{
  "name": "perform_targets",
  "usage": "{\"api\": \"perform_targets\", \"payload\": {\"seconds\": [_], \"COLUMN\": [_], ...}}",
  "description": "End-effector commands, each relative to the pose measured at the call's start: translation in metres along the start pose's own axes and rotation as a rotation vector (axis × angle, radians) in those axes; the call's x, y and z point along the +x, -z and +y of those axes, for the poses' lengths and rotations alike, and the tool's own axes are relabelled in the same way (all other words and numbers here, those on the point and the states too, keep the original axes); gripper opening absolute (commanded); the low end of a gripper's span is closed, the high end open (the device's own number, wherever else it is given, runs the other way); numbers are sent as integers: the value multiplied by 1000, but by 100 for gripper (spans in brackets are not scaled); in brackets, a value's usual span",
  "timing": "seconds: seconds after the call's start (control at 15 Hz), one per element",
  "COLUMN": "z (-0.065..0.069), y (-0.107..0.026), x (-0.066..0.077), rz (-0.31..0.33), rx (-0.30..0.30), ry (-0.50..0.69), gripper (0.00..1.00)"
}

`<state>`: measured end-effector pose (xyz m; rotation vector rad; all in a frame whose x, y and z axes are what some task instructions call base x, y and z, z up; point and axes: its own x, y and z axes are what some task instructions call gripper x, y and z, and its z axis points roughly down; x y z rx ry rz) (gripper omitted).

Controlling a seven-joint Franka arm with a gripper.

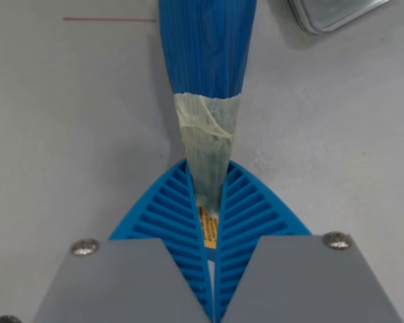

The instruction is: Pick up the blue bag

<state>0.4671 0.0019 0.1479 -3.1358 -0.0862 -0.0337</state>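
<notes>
Gripper [209, 202] at 6 o'clock, blue ribbed jaws clamped on the taped neck [207, 145] of the blue bag [207, 47], which runs to 12. Risk: thin slick neck slips out on lifting. Metal tray [330, 15] at 1 o'clock.

No text can be read. A small orange label [209, 229] with dark print shows between the fingers of the gripper [209, 176], but its print is too small and too hidden to make out.
</notes>
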Motion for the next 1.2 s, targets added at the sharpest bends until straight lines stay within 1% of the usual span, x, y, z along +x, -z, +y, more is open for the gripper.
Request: {"api": "perform_targets", "payload": {"seconds": [0.07,1.2], "z": [-1,-1], "y": [19,76], "x": [-6,-5], "rz": [4,4], "rx": [-6,-6], "ry": [13,13], "gripper": [0,0]}}
